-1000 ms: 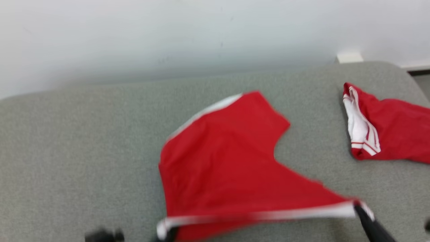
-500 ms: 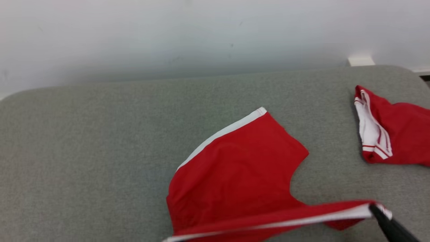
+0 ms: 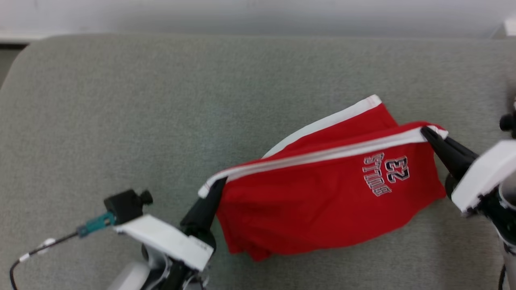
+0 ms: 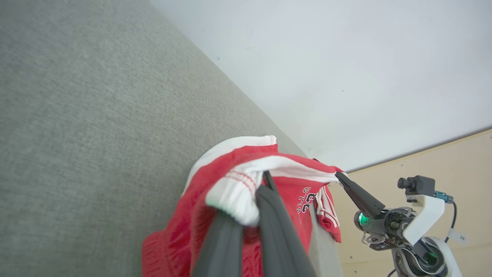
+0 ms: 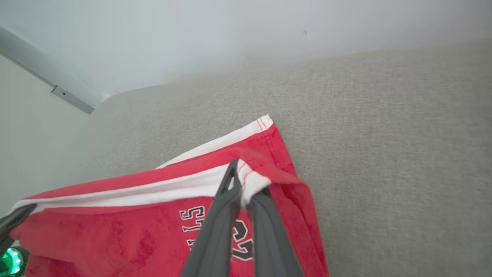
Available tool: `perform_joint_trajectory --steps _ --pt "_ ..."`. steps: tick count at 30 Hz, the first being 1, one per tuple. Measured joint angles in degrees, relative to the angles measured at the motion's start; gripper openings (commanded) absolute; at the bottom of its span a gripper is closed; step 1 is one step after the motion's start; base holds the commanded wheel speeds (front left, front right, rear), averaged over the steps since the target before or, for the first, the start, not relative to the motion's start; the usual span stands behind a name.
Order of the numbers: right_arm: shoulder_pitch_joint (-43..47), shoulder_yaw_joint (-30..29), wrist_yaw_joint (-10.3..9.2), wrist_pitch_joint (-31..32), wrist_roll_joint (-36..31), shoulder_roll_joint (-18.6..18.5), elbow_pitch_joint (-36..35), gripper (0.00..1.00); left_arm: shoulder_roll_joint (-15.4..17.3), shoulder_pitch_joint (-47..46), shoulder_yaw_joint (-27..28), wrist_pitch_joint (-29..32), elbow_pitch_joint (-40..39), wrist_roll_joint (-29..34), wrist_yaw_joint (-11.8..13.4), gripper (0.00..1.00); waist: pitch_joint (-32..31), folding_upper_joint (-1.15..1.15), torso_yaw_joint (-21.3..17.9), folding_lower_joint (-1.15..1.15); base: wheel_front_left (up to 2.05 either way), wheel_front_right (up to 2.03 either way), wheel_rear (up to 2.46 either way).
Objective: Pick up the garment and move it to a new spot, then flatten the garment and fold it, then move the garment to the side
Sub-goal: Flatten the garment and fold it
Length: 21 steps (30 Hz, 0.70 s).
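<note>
Grey upholstery [image 3: 121, 100] runs back to a pale wall [image 3: 242, 12], and at the near left the left gripper [image 3: 219, 184] has its fingers pinched tight on one banded corner of the red garment [image 3: 314, 201]. The garment sits right of centre, its white band [image 3: 322, 153] pulled taut between the two grips while the body sags onto the cushion with the lettering [image 3: 385, 173] facing up. At the far right, the right gripper [image 3: 426, 133] clamps the opposite corner, probably so the pair can spread the cloth flat for folding.
</note>
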Motion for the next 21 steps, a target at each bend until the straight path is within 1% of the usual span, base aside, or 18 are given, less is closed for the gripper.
perform_joint_trajectory --steps 1,4,5,11,12,13,14,15,16,18,21 --pt "-1.95 0.44 0.00 0.53 -0.51 0.23 1.38 0.00 -0.48 -1.74 0.31 -0.12 1.52 0.48 0.57 0.00 0.87 0.00 0.56 0.00 0.00 0.00 0.00" --pt "-6.90 2.00 -0.01 1.80 -2.88 0.82 5.03 0.00 -2.33 -5.04 0.48 -0.01 5.34 0.31 0.80 0.00 3.27 0.00 2.10 0.01 0.00 0.00 0.00" --pt "-8.14 2.40 -0.01 1.89 -3.33 1.00 6.26 0.00 -2.48 -5.70 0.41 0.16 6.38 0.30 0.75 0.00 3.95 0.00 2.59 0.01 0.00 0.00 0.00" --pt "-13.10 3.74 -0.01 1.11 -5.69 0.80 11.11 0.00 -4.14 -8.83 0.41 0.00 10.57 0.12 -0.69 0.00 6.49 0.00 4.95 0.01 0.00 0.00 0.00" --pt "-13.32 3.75 -0.01 0.93 -6.06 0.86 11.83 0.05 -4.45 -8.94 0.34 0.02 11.11 0.08 -0.97 0.00 6.68 0.00 5.18 0.01 0.00 0.00 0.00" --pt "-13.54 3.59 -0.01 0.59 -6.37 0.98 12.52 0.44 -4.78 -8.94 0.18 0.04 11.50 0.02 -1.01 0.23 6.80 0.00 5.35 0.01 0.00 0.00 0.00" --pt "-13.76 3.55 -0.01 0.54 -6.60 1.05 12.99 1.00 -5.01 -8.99 -0.03 0.25 11.77 -0.05 -1.13 0.47 6.84 0.00 5.42 0.00 0.00 0.00 0.00" --pt "-13.90 3.82 -0.01 0.70 -6.77 1.05 13.37 1.00 -5.16 -9.02 -0.22 0.48 12.03 -0.19 -1.26 0.90 6.79 0.00 5.41 0.00 0.00 0.00 0.00" --pt "-13.90 4.15 -0.01 0.94 -6.88 1.01 13.56 1.00 -5.15 -9.02 -0.46 0.63 12.22 -0.19 -1.34 1.00 6.72 0.00 5.35 0.00 0.00 0.00 0.00" --pt "-13.78 4.83 -0.01 0.55 -7.05 0.86 13.44 1.00 -5.11 -8.97 -0.64 0.78 12.51 -0.19 -1.49 1.00 6.49 0.00 5.17 0.00 0.00 0.00 0.00" --pt "-13.52 5.01 -0.01 -1.37 -7.36 -0.14 12.69 1.00 -4.53 -8.58 -0.78 0.67 12.65 0.15 -0.89 1.00 6.03 0.00 4.70 0.00 0.00 0.00 0.00"
